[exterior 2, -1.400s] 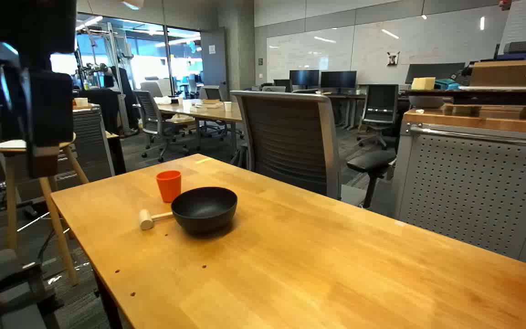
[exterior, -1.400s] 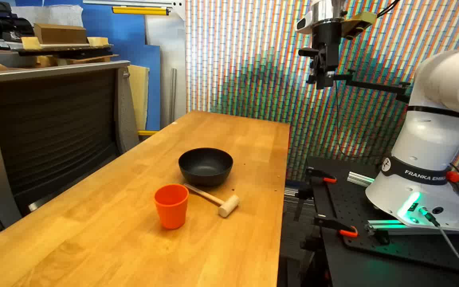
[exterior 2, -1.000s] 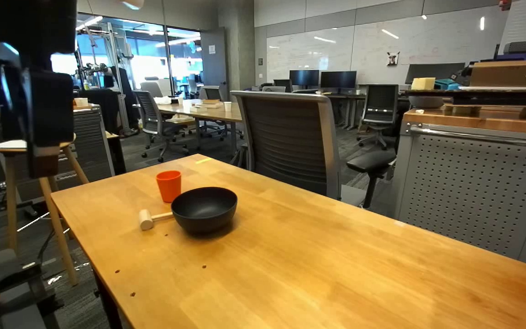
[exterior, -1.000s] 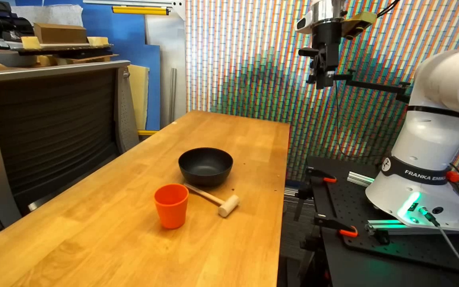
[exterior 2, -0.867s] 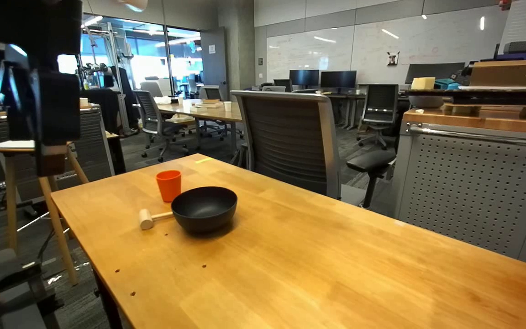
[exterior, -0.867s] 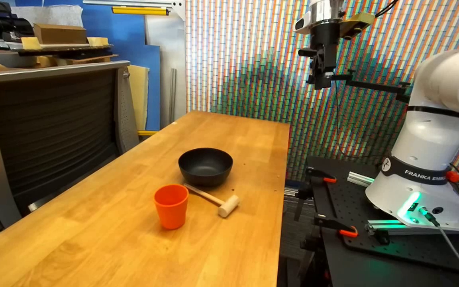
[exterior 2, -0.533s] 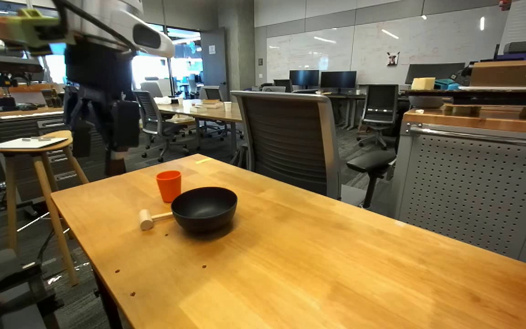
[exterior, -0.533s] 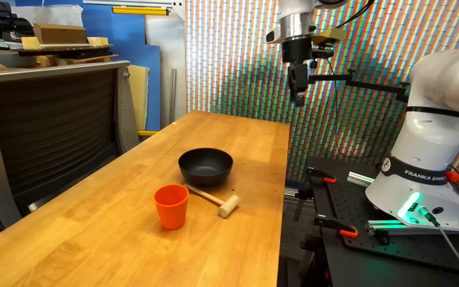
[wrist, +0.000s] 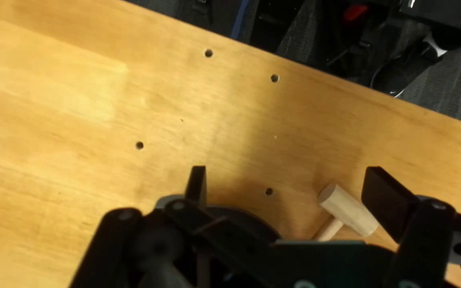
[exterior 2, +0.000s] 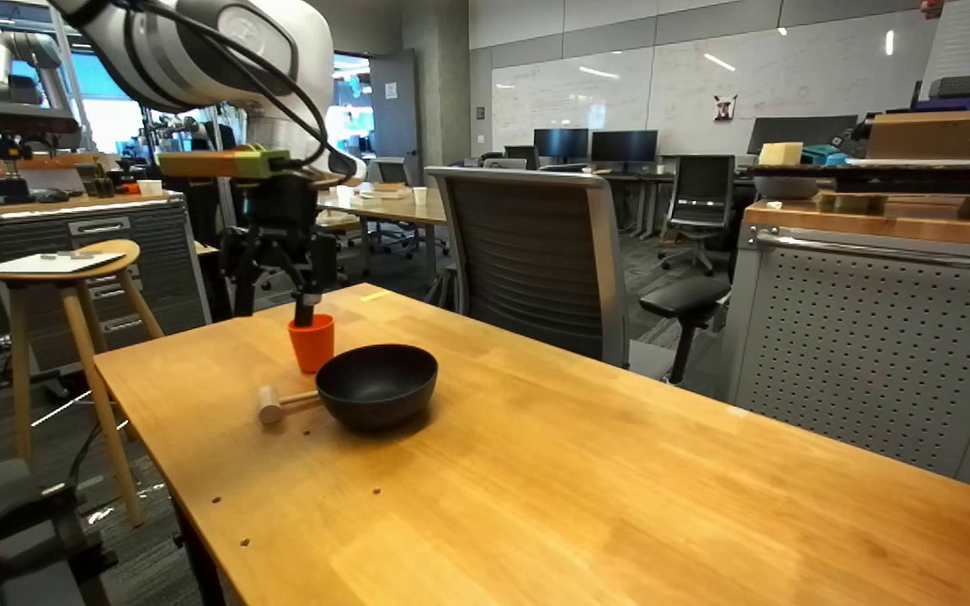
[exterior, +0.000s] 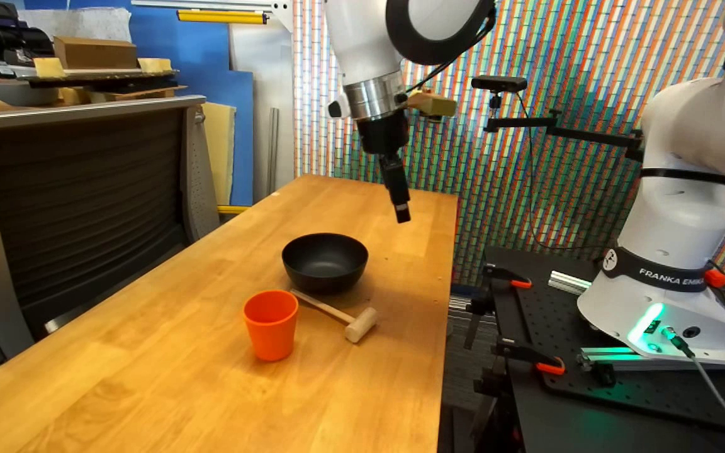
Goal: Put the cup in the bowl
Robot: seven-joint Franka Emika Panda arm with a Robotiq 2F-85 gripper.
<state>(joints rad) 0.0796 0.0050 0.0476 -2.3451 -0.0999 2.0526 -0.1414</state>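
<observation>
Cup (exterior: 271,326) standing upright near the bowl (exterior: 325,278)

From afar I see the wooden mallet (exterior: 359,326) lying just beside the bowl. I have the gripper (wrist: 285,182) hanging higher than the bowl, its jaws spread wide (plainest in the wrist view).

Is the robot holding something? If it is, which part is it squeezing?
Nothing is held: the gripper is open, and the orange cup, black bowl and wooden mallet rest on the table.

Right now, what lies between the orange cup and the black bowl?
The wooden mallet's handle reaches in between the cup and the bowl, as an exterior view shows.
</observation>
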